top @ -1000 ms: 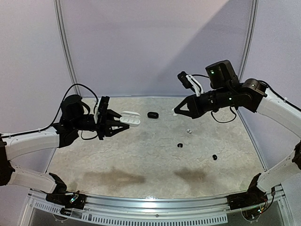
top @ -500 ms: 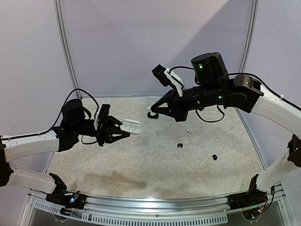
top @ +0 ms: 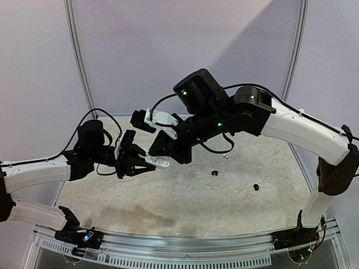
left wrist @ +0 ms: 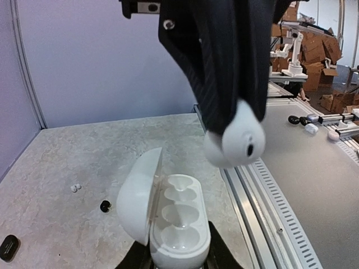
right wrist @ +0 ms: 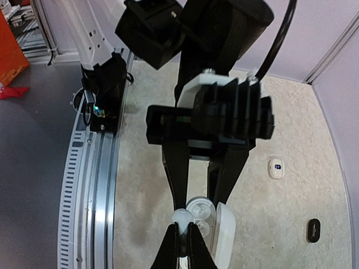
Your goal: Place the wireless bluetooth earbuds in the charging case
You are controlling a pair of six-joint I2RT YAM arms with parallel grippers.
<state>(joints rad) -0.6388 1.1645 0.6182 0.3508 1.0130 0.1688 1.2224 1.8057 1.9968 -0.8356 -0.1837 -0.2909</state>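
**Earbud (left wrist: 235,137) held over the open charging case (left wrist: 174,227)**

The right claw (top: 157,152) is closed on a white earbud, pinching it between its black fingertips. In the left wrist view the earbud hangs above the case and slightly to its right, clear of it. In the right wrist view it lines up right at the case's open tray (the gap between them cannot be judged from that angle).

The left claw (left wrist: 171,259) grips the white charging case at its base and holds it above the table (top: 185,196). The lid is swung open to one side, and the moulded hollows inside face up, empty.

Two black earbuds (top: 214,172) lie apart on the table. A tiny pair of white buds (top: 224,156) sits farther back. A small black case (right wrist: 313,230) and a closed white case (right wrist: 275,168) rest well apart from the claws.
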